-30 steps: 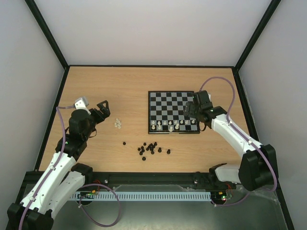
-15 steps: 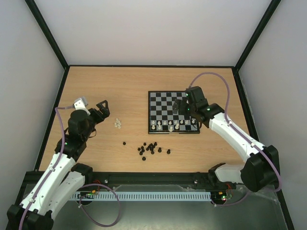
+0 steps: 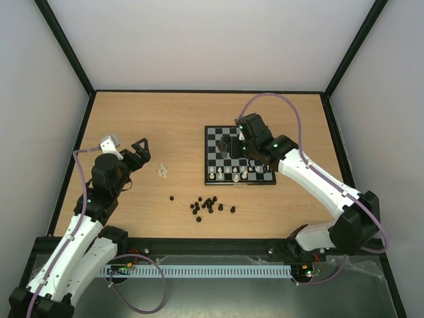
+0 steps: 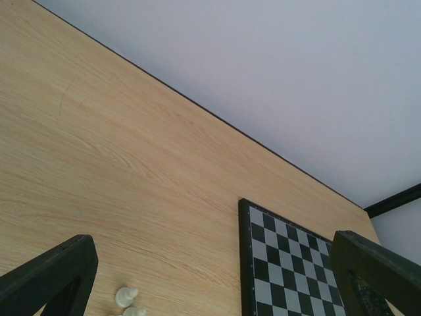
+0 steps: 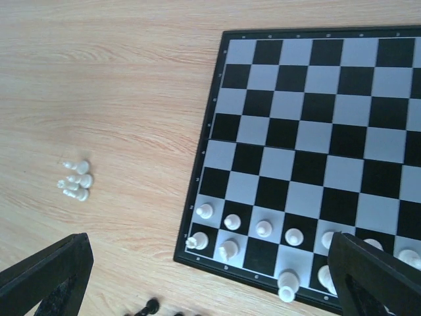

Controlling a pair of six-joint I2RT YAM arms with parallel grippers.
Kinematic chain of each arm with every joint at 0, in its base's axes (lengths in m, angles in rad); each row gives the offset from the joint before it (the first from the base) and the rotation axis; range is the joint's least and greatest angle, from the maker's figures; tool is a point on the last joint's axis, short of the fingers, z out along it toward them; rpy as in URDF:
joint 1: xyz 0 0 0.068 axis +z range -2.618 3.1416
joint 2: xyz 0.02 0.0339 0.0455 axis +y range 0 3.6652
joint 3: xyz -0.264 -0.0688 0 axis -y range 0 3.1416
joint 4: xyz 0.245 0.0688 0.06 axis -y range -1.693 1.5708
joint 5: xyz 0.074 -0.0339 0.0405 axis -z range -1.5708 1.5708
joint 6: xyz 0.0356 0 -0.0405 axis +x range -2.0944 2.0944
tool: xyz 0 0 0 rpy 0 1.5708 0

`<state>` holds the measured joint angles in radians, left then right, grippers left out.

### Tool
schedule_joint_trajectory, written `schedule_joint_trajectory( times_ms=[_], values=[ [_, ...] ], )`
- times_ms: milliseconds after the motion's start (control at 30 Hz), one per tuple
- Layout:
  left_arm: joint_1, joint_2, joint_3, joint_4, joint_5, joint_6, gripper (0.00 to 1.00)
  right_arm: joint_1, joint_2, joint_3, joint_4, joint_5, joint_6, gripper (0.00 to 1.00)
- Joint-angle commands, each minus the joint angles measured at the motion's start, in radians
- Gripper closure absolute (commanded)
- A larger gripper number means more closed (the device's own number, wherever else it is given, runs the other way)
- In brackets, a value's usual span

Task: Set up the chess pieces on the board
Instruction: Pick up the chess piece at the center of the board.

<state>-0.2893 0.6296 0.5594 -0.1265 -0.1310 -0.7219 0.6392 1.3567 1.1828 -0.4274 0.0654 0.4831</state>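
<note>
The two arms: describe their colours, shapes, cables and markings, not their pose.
The left arm and right arm match: rounded white link shells, black joint housings and black angular jaws. A thin purple cable loops along each. A small green light glows on each. No lettering is legible.

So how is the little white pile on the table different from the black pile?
Colour: the white pile is cream, the black pile is dark. Number: the white pile has only a few pieces, the black pile many more. Spread: the white pile huddles tight, left of the board; the black pile is scattered in front of it. Both sit on the table, off the board.
</note>
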Motion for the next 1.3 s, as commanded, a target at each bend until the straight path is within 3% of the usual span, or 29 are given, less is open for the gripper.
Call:
schedule_joint_trajectory(
  times_ms=[0, 267, 733, 900, 1100, 1267],
  values=[
    [0.006, -0.013, 0.010, -0.008, 0.001, 0.007, 0.01, 0.035, 0.030, 0.063, -0.080, -0.014, 0.025, 0.02],
    [0.006, -0.021, 0.010, -0.014, -0.008, 0.008, 0.00, 0.129, 0.105, 0.170, -0.116, 0.000, 0.038, 0.01],
    [0.008, 0.027, 0.020, -0.052, -0.073, -0.015, 0.00, 0.218, 0.217, 0.189, -0.038, -0.053, -0.009, 0.01],
    [0.012, 0.011, 0.024, -0.072, -0.105, -0.022, 0.00, 0.272, 0.355, 0.268, -0.022, -0.041, -0.047, 0.13],
    [0.015, -0.055, 0.006, -0.080, -0.169, -0.027, 0.01, 0.288, 0.548, 0.394, 0.004, -0.064, -0.076, 0.37],
    [0.017, -0.062, 0.008, -0.085, -0.174, -0.030, 0.00, 0.315, 0.701, 0.548, -0.016, -0.058, -0.089, 0.48]
  ],
)
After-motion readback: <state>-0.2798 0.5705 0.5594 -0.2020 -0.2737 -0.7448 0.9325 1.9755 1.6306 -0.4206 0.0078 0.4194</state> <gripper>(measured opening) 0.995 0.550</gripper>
